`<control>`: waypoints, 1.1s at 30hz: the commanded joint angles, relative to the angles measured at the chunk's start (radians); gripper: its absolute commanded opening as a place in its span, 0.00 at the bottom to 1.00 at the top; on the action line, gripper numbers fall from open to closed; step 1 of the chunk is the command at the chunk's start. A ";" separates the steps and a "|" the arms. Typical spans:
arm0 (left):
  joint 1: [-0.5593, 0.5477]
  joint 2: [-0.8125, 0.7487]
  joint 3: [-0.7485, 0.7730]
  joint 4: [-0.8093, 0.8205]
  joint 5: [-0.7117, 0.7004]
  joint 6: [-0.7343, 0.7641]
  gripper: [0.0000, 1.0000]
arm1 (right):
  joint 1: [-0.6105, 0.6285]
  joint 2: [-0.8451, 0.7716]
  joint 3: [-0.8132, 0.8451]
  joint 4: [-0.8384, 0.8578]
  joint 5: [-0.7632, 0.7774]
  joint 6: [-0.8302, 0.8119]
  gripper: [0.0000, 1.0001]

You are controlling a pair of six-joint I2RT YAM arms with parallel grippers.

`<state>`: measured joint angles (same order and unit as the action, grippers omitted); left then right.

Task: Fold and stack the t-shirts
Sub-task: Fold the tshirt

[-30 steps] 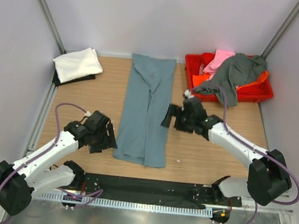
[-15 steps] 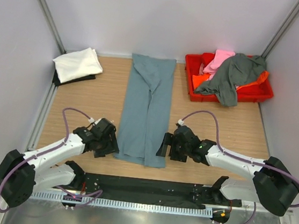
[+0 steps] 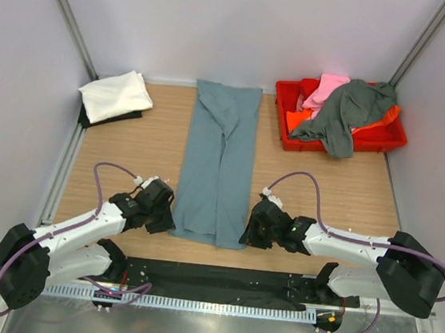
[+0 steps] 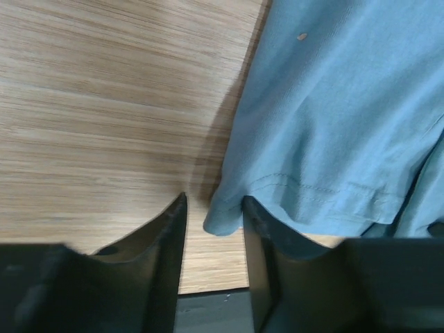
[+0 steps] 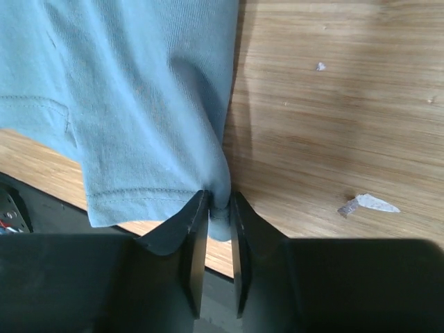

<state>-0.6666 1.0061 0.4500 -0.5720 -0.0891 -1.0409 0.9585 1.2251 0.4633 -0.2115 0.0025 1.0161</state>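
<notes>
The blue-grey t-shirt (image 3: 218, 166) is laid between a white t-shirt (image 3: 115, 96) and a red crate (image 3: 386, 139). Only in wrist views is the right gripper (image 5: 218, 205) shown clamped on its near corner, the left gripper (image 4: 214, 208) spread around the other.

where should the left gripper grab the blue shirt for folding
Its near left hem corner, coming from the left. The blue shirt lies flat as a long strip. That corner sits between the open left gripper fingers, and the right gripper pinches the opposite near corner.
</notes>
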 commanded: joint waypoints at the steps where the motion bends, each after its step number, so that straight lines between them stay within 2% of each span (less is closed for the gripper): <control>1: -0.013 0.015 0.000 0.064 -0.029 0.012 0.33 | 0.005 0.020 -0.008 0.011 0.063 0.001 0.25; 2: -0.022 0.019 0.004 0.070 -0.031 0.012 0.28 | 0.005 0.022 0.000 0.008 0.065 -0.002 0.23; 5: -0.054 0.009 0.024 0.063 -0.056 0.005 0.10 | 0.005 0.005 0.011 -0.002 0.065 -0.027 0.10; 8: -0.100 -0.023 0.044 0.025 -0.090 -0.031 0.01 | 0.006 -0.051 0.011 -0.052 0.077 -0.045 0.02; 14: -0.250 -0.115 0.079 -0.058 -0.126 -0.149 0.00 | 0.009 -0.235 -0.012 -0.173 0.047 0.001 0.01; 19: -0.404 -0.106 0.113 -0.091 -0.149 -0.246 0.00 | 0.065 -0.367 -0.032 -0.242 0.039 0.070 0.02; 22: -0.442 -0.095 0.163 -0.149 -0.169 -0.269 0.00 | 0.094 -0.421 -0.020 -0.270 0.059 0.105 0.01; 25: -0.442 -0.106 0.240 -0.222 -0.216 -0.263 0.00 | 0.094 -0.424 0.047 -0.301 0.117 0.067 0.02; 29: -0.423 -0.092 0.352 -0.270 -0.297 -0.174 0.00 | 0.066 -0.264 0.230 -0.412 0.203 -0.081 0.01; 32: -0.344 -0.019 0.452 -0.307 -0.281 -0.065 0.00 | -0.024 -0.149 0.354 -0.421 0.174 -0.204 0.01; 33: -0.293 0.000 0.488 -0.304 -0.252 -0.024 0.00 | -0.090 -0.129 0.397 -0.413 0.153 -0.233 0.01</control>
<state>-1.0367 0.9543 0.8555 -0.8261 -0.3099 -1.1835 0.9623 1.0359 0.7528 -0.6090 0.1314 0.9211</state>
